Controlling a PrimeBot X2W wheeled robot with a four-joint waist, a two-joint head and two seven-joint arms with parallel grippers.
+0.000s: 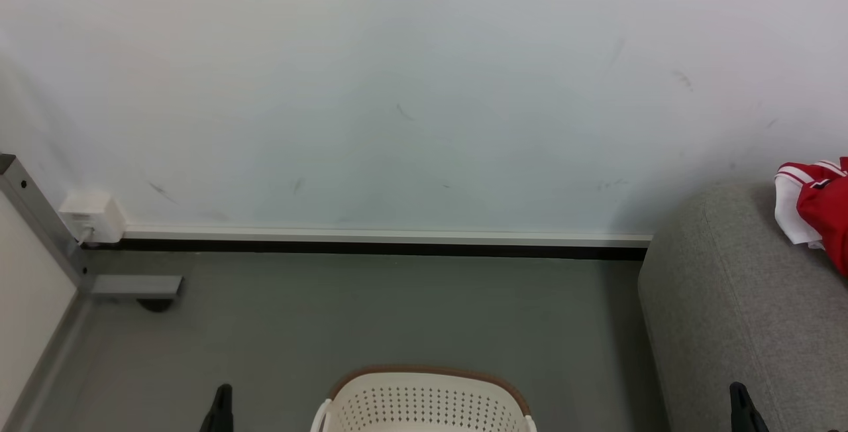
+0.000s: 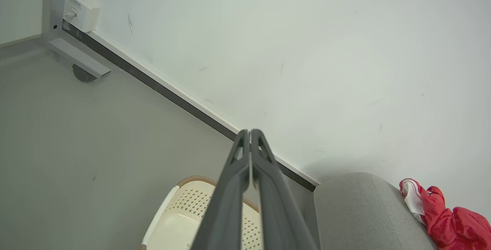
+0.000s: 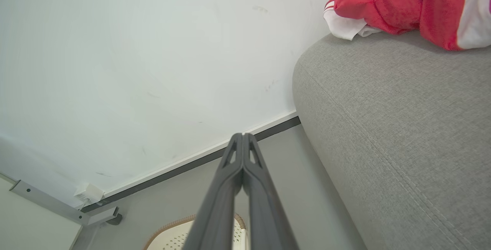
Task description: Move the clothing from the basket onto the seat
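The red and white clothing lies on the grey seat at the right, against the wall; it also shows as clothing and clothing in the wrist views. The cream basket with a brown rim stands on the floor at the bottom centre, and what shows of its inside holds nothing. My left gripper is shut with nothing in it, raised left of the basket. My right gripper is shut on nothing too, held beside the seat. The tips of the left gripper and right gripper rise at the bottom edge.
A white wall with a dark skirting strip closes the far side. A white socket box and a grey metal frame leg stand in the left corner. Grey floor lies between basket and wall.
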